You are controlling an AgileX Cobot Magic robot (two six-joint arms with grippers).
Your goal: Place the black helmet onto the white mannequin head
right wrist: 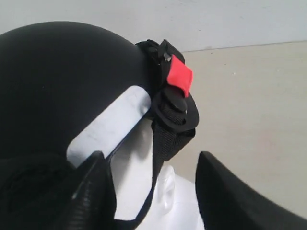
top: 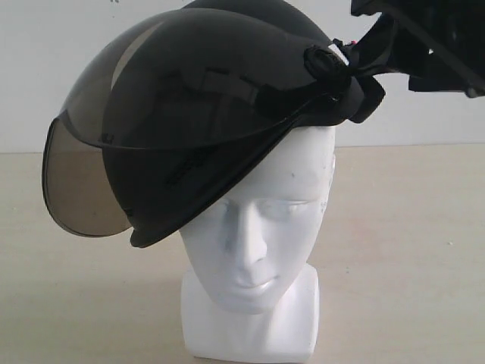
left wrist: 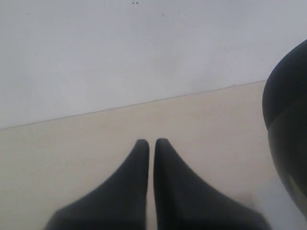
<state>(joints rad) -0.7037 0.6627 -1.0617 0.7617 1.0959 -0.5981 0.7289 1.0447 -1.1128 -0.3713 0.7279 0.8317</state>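
The black helmet (top: 189,129) sits on top of the white mannequin head (top: 254,227), but crookedly. Only the crown of the head is inside the shell. The brow, closed eyes, nose and mouth all show below the rim. The helmet is tipped, so the side with the smoky visor (top: 83,189) hangs low and well out past the face on the exterior view's left. The opposite rim rides high above the temple. The head stands upright on its blocky neck base on the pale table (top: 424,250), in front of a plain white wall (top: 45,76). A black chin strap (right wrist: 168,139) with a red tab (right wrist: 180,76) dangles from the raised rim down beside the mannequin's ear. The right gripper (right wrist: 151,155) is up by that raised edge with its jaws spread wide. The strap and the side of the head show in the gap, and I cannot tell whether either finger touches the helmet. The left gripper (left wrist: 152,141) hangs over bare table beside the helmet, its fingers drawn almost together with nothing between them.
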